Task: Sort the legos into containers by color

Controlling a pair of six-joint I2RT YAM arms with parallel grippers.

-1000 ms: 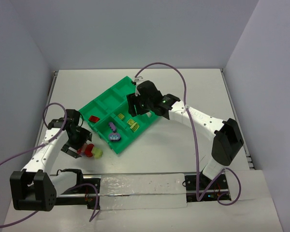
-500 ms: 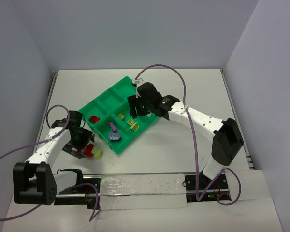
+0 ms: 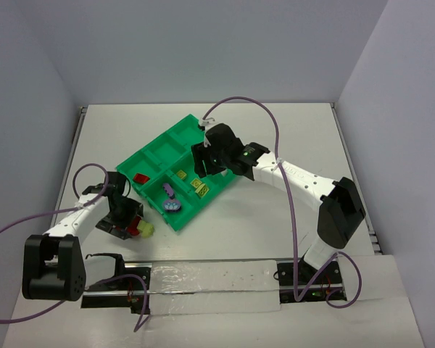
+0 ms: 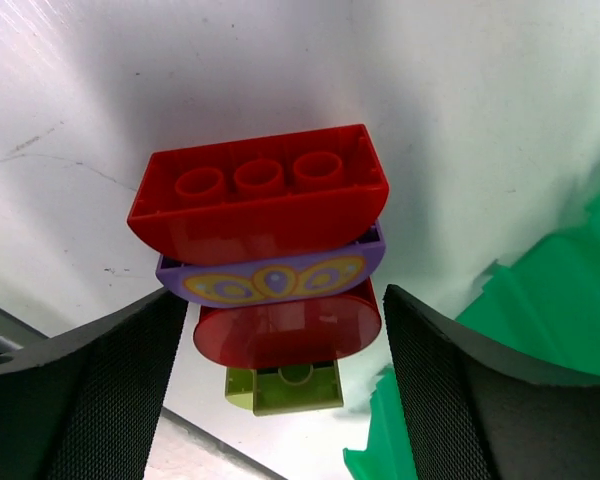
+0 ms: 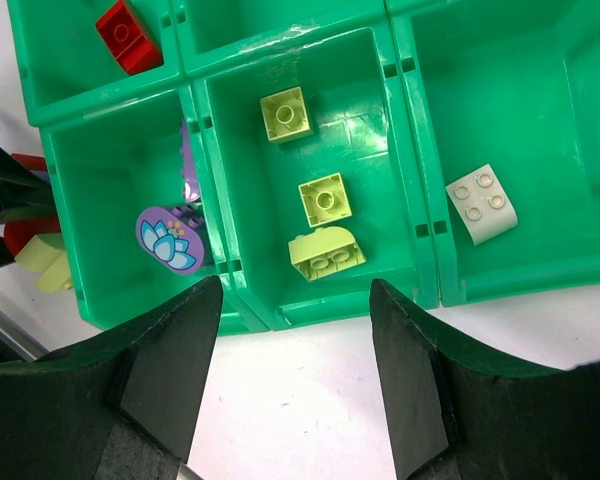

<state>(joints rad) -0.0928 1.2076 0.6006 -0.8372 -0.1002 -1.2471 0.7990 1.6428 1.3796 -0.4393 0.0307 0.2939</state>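
A stuck-together stack of bricks, red, purple, red and yellow-green, lies on the white desk, just beside the near left side of the green tray. The left jaws straddle the stack, released, with one finger close on each side. In the tray a red brick, two purple pieces, three yellow-green bricks and a white brick lie in separate bins. The right jaws hang above them, released and grasping nothing. Pale grey walls enclose the desk.

White arm links, blk joints, purple cables, blk textured gripper fingers, green LED
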